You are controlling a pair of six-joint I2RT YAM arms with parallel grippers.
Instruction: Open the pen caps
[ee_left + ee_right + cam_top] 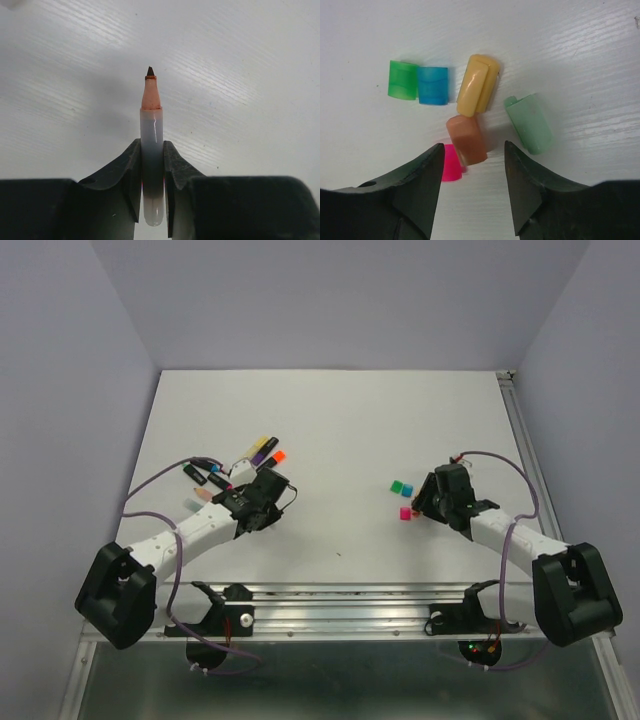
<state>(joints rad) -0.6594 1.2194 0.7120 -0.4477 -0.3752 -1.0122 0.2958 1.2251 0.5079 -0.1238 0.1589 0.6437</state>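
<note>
My left gripper (151, 146) is shut on an uncapped pen (151, 100) with a translucent white body and a peach nib section ending in a dark tip. The pen points away over the table. In the top view, the left gripper (270, 490) sits beside a pile of pens (235, 468). My right gripper (473, 146) stands open just above a cluster of loose pen caps: green (402, 80), blue (432, 85), yellow (478, 85), pale mint (529, 123), peach (467, 139) and pink (451, 163). The peach cap lies free between the jaws, partly over the pink one.
The pile at the left holds several capped pens, one with an orange cap (279, 455), one with a yellow end and one with a purple end (262, 445). In the top view the right gripper (425, 502) hides part of the cap cluster. A metal rail (340, 592) runs along the near edge.
</note>
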